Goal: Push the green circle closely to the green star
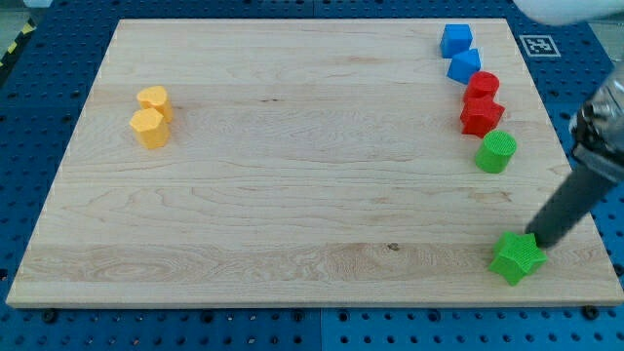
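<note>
Green star (pixel 517 258) sits near the board's (pixel 292 195) bottom-right corner. My tip (pixel 535 241), a plain rod without jaws, touches its upper right. Green circle (pixel 496 152) lies apart, above the star.

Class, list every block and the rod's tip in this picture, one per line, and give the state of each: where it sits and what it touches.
green circle: view's right, apart from green star
green star: bottom right, at my tip
my tip: against star's upper right
two red blocks: touching, above circle
two blue blocks: touching, top right
two yellow blocks: touching, view's left
</note>
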Controlling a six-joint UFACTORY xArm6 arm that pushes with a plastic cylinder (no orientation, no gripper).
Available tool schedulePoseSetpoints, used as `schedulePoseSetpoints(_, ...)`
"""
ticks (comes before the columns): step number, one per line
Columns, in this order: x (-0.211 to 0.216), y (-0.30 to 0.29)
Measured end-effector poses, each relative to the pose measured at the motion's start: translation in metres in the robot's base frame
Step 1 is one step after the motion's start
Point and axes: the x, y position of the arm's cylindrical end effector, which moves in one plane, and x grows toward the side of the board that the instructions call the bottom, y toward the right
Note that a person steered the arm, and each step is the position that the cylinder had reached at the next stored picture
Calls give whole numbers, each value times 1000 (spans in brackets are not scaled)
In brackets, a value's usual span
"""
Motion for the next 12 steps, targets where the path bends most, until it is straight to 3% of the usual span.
schedulePoseSetpoints(2,-82,-69)
schedulePoseSetpoints(3,-104,-67)
schedulePoseSetpoints(7,-117,-61)
schedulePoseSetpoints(12,-105,-13)
